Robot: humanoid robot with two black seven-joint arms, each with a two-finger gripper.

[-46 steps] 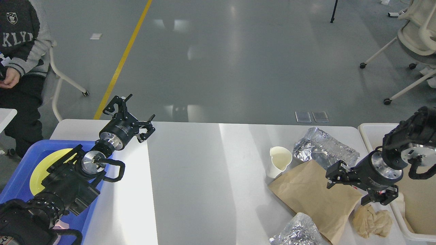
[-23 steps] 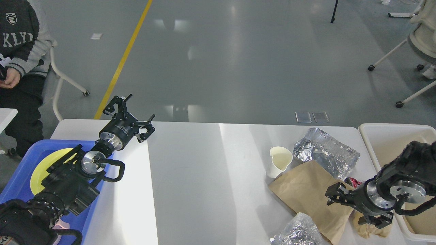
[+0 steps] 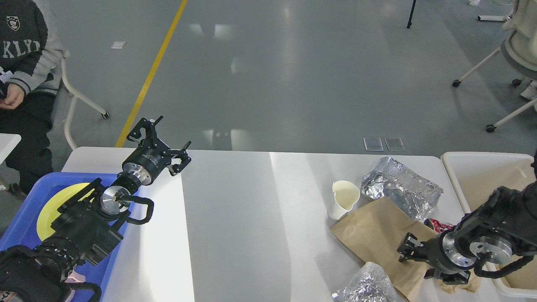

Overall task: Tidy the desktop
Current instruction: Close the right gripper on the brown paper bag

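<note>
On the right end of the white table (image 3: 235, 218), in the head view, most of the clutter sits unsorted: a white paper cup (image 3: 345, 199) stands upright just beside a crumpled foil wrap (image 3: 400, 186), and both touch the far edge of a flat brown paper bag (image 3: 386, 241). A second foil ball (image 3: 365, 287) lies at the near edge, overlapping the bag's edge, and a red scrap (image 3: 438, 225) peeks out at the bag's right side. A wad of tan paper (image 3: 472, 285) is mostly hidden under the right arm.

The right hand (image 3: 413, 258) hangs low over the near right part of the bag, its fingers a little apart with nothing visibly held; whether they touch the paper I cannot tell. The left hand (image 3: 161, 140) hovers wide open and empty above the table's far left corner, well away from the litter.

The off-white tub (image 3: 455, 167) at the right edge looks empty, so I judge no rubbish is binned yet. The blue tray (image 3: 25, 226) at the left carries a yellow plate (image 3: 48, 214). By my reckoning the job is early: the middle of the table is bare, but cup, both foils, bag, scrap and wad all remain to be moved.
</note>
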